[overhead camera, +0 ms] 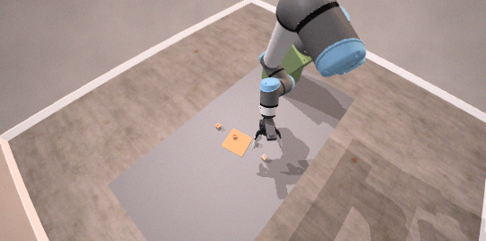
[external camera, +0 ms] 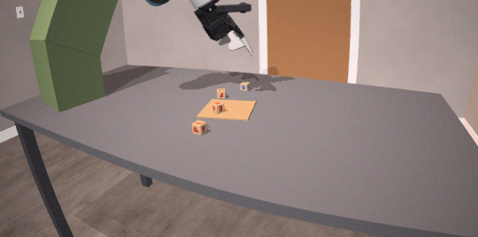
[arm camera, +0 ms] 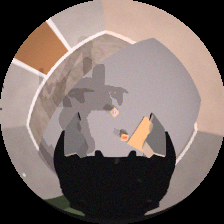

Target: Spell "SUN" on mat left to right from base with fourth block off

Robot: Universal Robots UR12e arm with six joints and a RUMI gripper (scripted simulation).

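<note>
The orange mat (overhead camera: 239, 147) (external camera: 239, 110) (arm camera: 139, 136) lies on the table. One block (overhead camera: 235, 137) (external camera: 218, 107) with red letters stands on it. A second red-lettered block (overhead camera: 218, 126) (external camera: 199, 127) is off the mat, nearest the exterior camera. A third block (external camera: 220, 94) (arm camera: 124, 136), red-lettered, is just off the mat's other side, partly behind a finger in the top view. A fourth block (overhead camera: 264, 157) (external camera: 244, 87) (arm camera: 114, 112), with a blue or purple letter, is farther off. Top letters are too small to read surely. My gripper (overhead camera: 267, 147) (external camera: 243, 51) (arm camera: 115, 113) is open and empty, high above the table.
The green robot stand (external camera: 73, 48) is at the table's left end in the exterior view. The grey table (overhead camera: 189, 183) (external camera: 336, 145) extends around the mat. Arm shadows fall on the table near the fourth block.
</note>
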